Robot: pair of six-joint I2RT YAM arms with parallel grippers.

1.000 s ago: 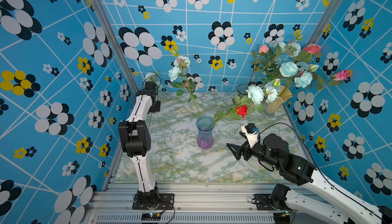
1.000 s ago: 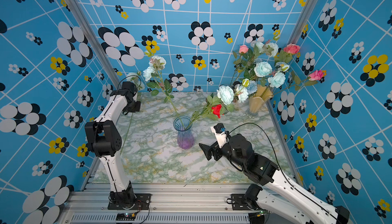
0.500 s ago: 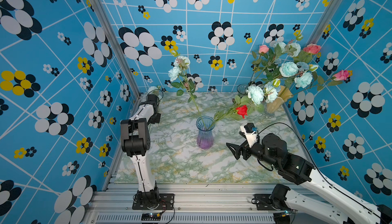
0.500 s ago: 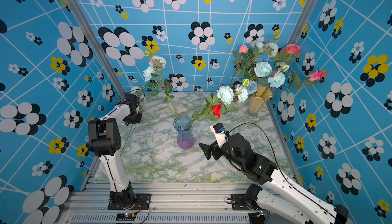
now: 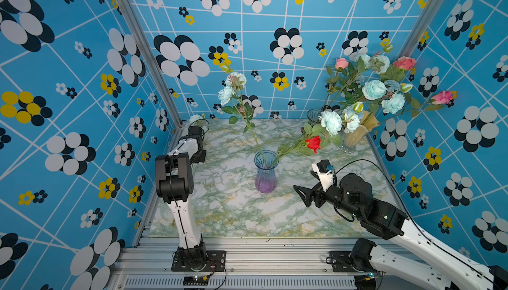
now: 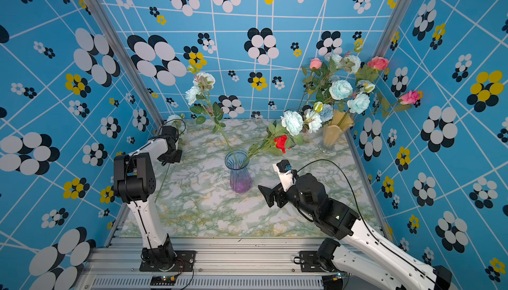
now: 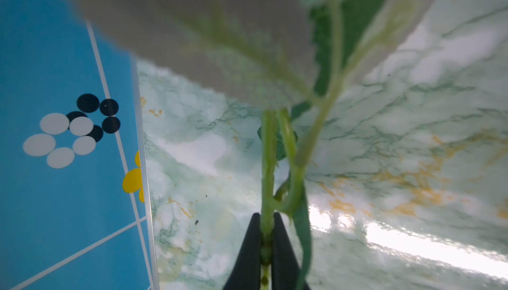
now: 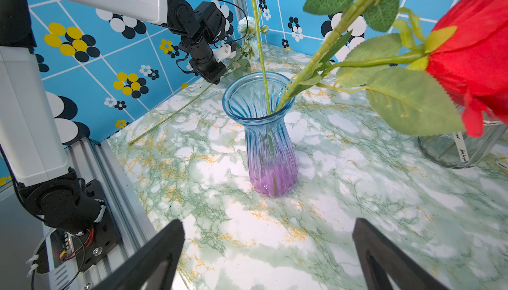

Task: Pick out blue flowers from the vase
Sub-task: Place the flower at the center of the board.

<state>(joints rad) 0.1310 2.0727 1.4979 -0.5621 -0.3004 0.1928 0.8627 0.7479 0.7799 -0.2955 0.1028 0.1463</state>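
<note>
The left arm (image 5: 182, 217) and right arm (image 5: 417, 240) are wearing smooth white shells between blocky black joint housings. Each is ending in a black base plate (image 5: 217, 258), and a silver screw (image 8: 96, 251) is glinting on the left one. A thin black cable (image 5: 362, 160) is looping from the right arm's white camera bracket (image 5: 325, 176). Red and black wires (image 8: 85, 237) and white zip ties (image 8: 33, 264) are showing at the left base. The left gripper (image 7: 265, 217) and right gripper (image 8: 268, 221) are showing black, tapering fingers.

Both top views: high at the front, looking down over the table (image 5: 233, 214), nearly the same scene. Left wrist: very close on a green stem (image 7: 268, 165), facing the table. Right wrist: low and near, facing the vase (image 8: 270, 143), also seen from above.
</note>
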